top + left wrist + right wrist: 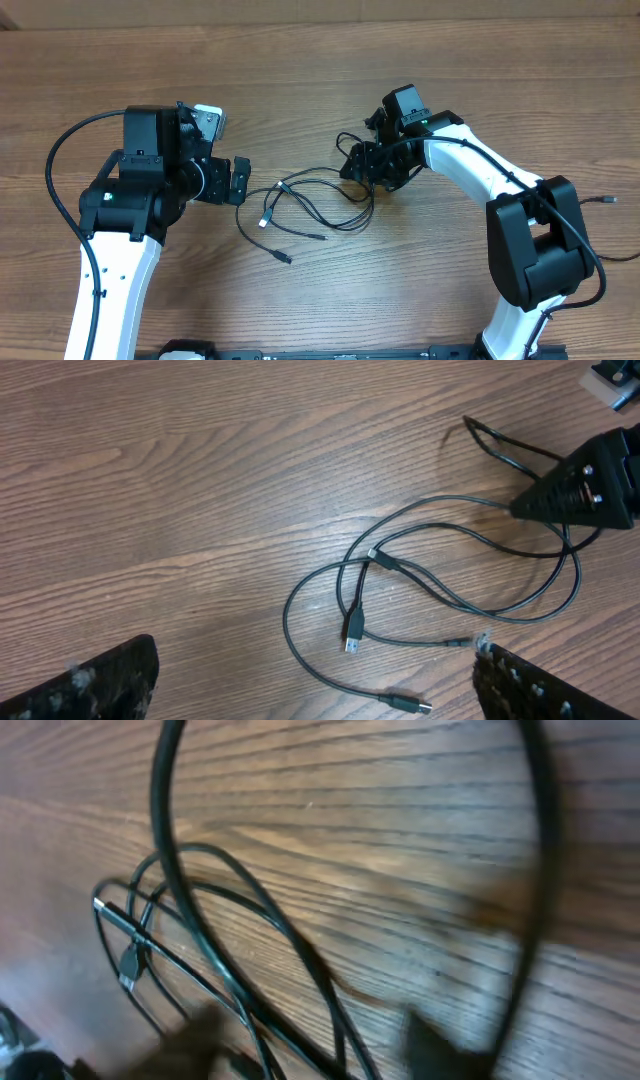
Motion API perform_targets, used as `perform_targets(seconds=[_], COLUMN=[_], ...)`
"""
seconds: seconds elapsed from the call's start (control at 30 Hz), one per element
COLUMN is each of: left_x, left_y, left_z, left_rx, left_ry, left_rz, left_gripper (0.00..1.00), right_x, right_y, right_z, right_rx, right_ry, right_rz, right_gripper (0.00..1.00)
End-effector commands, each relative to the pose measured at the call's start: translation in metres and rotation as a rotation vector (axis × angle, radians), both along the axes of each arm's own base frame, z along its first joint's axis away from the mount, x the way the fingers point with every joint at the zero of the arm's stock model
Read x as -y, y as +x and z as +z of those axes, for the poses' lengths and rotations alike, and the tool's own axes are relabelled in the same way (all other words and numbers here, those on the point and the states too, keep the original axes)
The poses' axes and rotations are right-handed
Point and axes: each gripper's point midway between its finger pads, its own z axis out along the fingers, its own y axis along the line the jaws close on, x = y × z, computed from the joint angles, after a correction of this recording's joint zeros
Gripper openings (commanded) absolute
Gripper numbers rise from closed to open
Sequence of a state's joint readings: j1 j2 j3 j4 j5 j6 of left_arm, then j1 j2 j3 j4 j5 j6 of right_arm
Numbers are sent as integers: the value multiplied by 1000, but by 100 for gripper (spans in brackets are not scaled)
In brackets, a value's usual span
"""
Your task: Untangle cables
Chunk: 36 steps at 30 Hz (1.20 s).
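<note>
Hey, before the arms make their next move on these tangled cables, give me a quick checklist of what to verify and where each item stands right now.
1. Left tool open and clear of the cables: ok.
2. Right tool down at its end of the cables, firm hold on a strand: not yet; cannot tell whether it is closing, its own view is blurred.
3. Strands separated: not ok; they cross and loop over each other.
4. Loose plugs in view, lying flat on the table: ok.
5. The two arms well apart from each other: ok.
</note>
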<state>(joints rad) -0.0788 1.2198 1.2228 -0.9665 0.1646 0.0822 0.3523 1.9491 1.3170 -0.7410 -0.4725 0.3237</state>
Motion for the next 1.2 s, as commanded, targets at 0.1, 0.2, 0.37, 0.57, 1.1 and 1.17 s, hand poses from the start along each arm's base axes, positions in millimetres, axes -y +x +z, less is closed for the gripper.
perform_targets(seconds=[0.1,0.2,0.37,0.57,1.1,1.17], left_x=[2,2,2,2,2,2], left_y=[0,0,0,0,0,0], left_z=[0,0,0,0,0,0], left_rx=[2,2,2,2,2,2], left_ry=[1,1,1,1,1,1], left_rz=[-22,-22,-22,-22,-22,-22], left_gripper=[100,99,100,99,100,99], right_x=[5,5,7,27,43,44], right_y=[5,10,23,33,-3,-6], right_z=[2,14,58,162,353,364], right_rx=[3,24,103,280,675,712], right_ry=[-17,-9,7,-56,76,91], right_rz=[-47,-51,-65,-116,-142,-145], right_gripper=[4,4,4,4,4,4])
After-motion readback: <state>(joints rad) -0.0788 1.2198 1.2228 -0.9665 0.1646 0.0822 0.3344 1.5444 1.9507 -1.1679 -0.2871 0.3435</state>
